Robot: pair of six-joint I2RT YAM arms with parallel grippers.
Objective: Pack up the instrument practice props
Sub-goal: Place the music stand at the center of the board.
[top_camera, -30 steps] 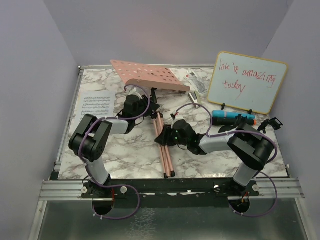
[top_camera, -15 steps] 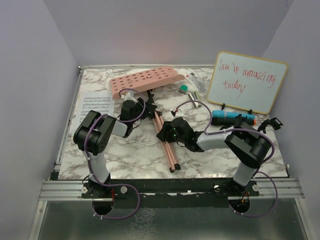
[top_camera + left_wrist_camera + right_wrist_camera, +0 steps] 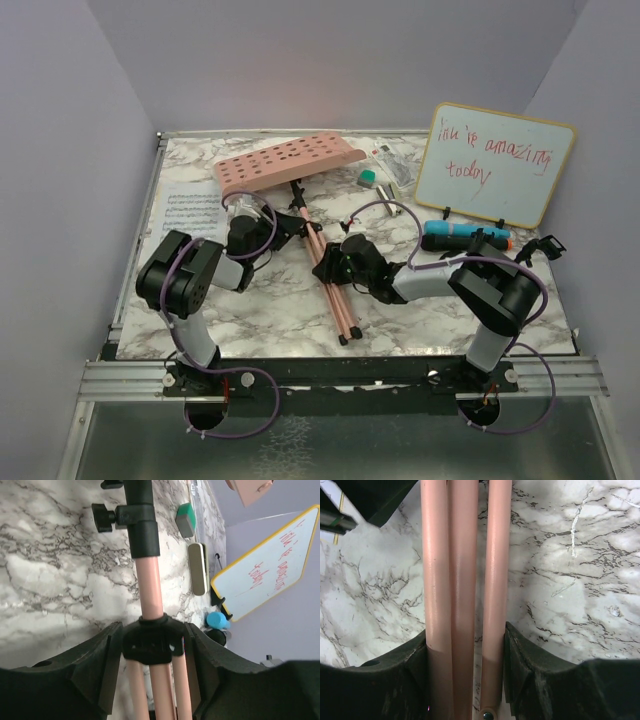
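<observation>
The rack [image 3: 290,160] lies on the marble worktop [image 3: 270,300], its perforated tray at the far left and its folded legs [image 3: 462,555] pointing toward the near edge. The right gripper [image 3: 465,645] is clenched across all three legs. The left gripper [image 3: 152,645] straddles the black collar [image 3: 150,652] just above. I cannot tell whether it presses or has let go. The two grippers crowd the same stretch of legs. An eraser [image 3: 186,520] and a stapler [image 3: 198,569] lie beyond. The blue mic [image 3: 465,237] rests at the foot of the whiteboard [image 3: 495,165], and sheet music [image 3: 190,208] lies at the left edge.
</observation>
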